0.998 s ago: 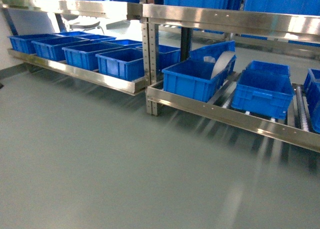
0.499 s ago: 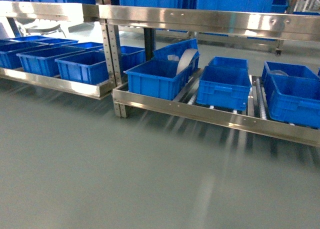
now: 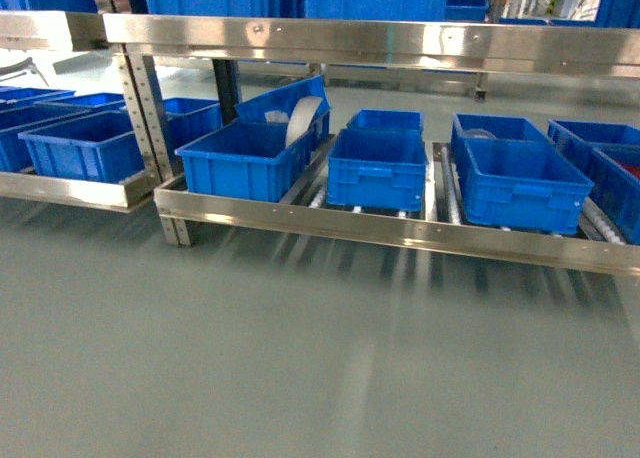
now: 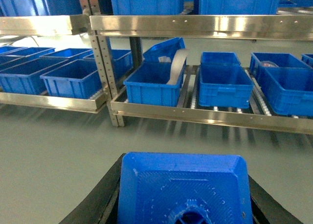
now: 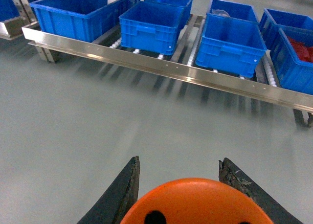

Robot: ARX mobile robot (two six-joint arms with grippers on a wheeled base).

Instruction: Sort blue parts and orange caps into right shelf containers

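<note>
A stainless-steel shelf rack [image 3: 400, 233] stands on a smooth grey floor [image 3: 250, 358]. Its lower level is a roller bed with a steel front rail; an upper steel beam [image 3: 380, 40] runs across above. A perforated steel upright [image 3: 140, 108] separates this rack from a second rack [image 3: 60, 188] to the left. A curved white sheet-like item [image 3: 302, 118] leans at the far side of the leftmost bin on the right rack. Red contents [image 5: 301, 50] show at the far right.

Steel shelf [image 3: 400, 233] — blue crates [image 3: 377, 168] on rollers
</note>
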